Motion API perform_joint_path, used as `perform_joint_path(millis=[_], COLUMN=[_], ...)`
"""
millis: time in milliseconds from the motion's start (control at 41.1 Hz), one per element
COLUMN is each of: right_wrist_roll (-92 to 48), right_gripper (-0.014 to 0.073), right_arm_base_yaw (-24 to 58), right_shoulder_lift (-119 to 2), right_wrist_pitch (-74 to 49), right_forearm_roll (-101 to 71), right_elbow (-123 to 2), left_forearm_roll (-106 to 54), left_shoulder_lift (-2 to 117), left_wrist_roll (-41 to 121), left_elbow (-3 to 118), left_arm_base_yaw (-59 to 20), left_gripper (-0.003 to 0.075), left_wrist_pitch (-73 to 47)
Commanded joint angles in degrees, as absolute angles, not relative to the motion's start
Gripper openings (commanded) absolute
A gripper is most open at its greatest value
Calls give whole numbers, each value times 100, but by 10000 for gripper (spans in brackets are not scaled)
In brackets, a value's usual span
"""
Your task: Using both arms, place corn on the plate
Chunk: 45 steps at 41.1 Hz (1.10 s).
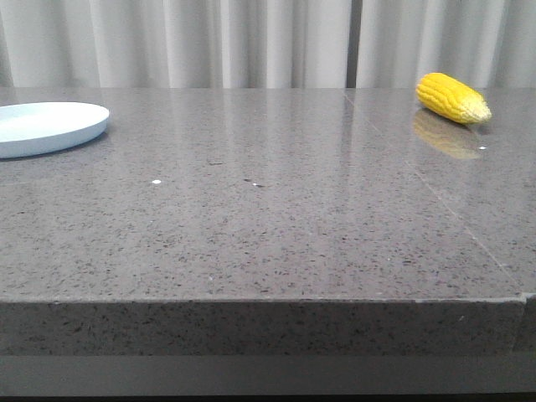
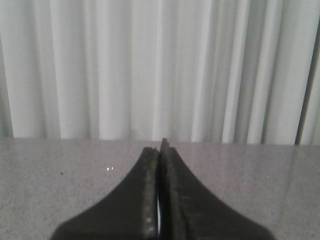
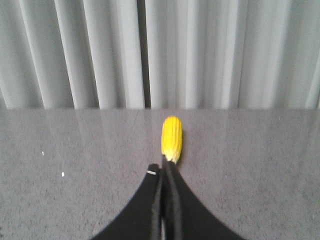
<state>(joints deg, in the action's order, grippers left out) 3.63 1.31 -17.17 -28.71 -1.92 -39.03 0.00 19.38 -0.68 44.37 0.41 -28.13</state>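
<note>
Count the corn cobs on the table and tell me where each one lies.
1. The corn cob lies on its side at the table's far right, well apart from the plate at the far left. In the right wrist view it sits just beyond the right gripper.

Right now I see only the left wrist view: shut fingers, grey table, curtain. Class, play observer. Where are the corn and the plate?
Observer: The corn lies on its side at the table's far right in the front view, paler tip pointing right.
Operator: And the plate?
Observer: The plate sits at the far left, partly cut off by the frame edge, with nothing on it.
Operator: Is the right gripper near the corn?
Observer: The right gripper is shut, its tips aimed at the corn's pale end; I cannot tell whether they touch.
</note>
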Motion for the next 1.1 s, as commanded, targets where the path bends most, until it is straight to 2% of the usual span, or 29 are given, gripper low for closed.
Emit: perform_joint_path(millis=[0,463,560,609,658,755,828,877,926,1072], right_wrist_roll=[302,295,250,178,101,76,76,76,76,76], right_gripper=[-87,-83,-35,35,150,386,507,539,546,542], right_arm_base_yaw=[92,92,92,92,92,92,92,92,92,92], right_shoulder_lift=[-2194,-3297,-3425,-3471,-3500,-3547,-3546,-3546,-3546,-3546], right_wrist_pitch=[-2875,-2951,-2916,-2904,-2904,-2905,-2898,-2898,-2903,-2878], right_forearm_roll=[-119,-119,-119,-119,-119,-119,-119,-119,-119,-124], right_elbow=[-4304,-3992,-3992,-3992,-3992,-3992,-3997,-3997,-3997,-3997], left_forearm_roll=[0,-33,-33,0,0,0,0,0,0,0], left_shoulder_lift=[2332,2910,3008,3074,3160,3281,3316,3325,3325,3474], left_wrist_roll=[-103,-103,-103,-103,-103,-103,-103,-103,-103,0], left_elbow=[4683,4133,4110,4110,4110,4110,4110,4110,4110,4264], left_arm_base_yaw=[4,4,4,4,4,4,4,4,4,4], left_gripper=[-20,-20,-1,50,131,360,487,542,562,546], left_wrist_pitch=[-2735,-2894,-2969,-3051,-3126,-3142,-3101,-3072,-3062,-3289])
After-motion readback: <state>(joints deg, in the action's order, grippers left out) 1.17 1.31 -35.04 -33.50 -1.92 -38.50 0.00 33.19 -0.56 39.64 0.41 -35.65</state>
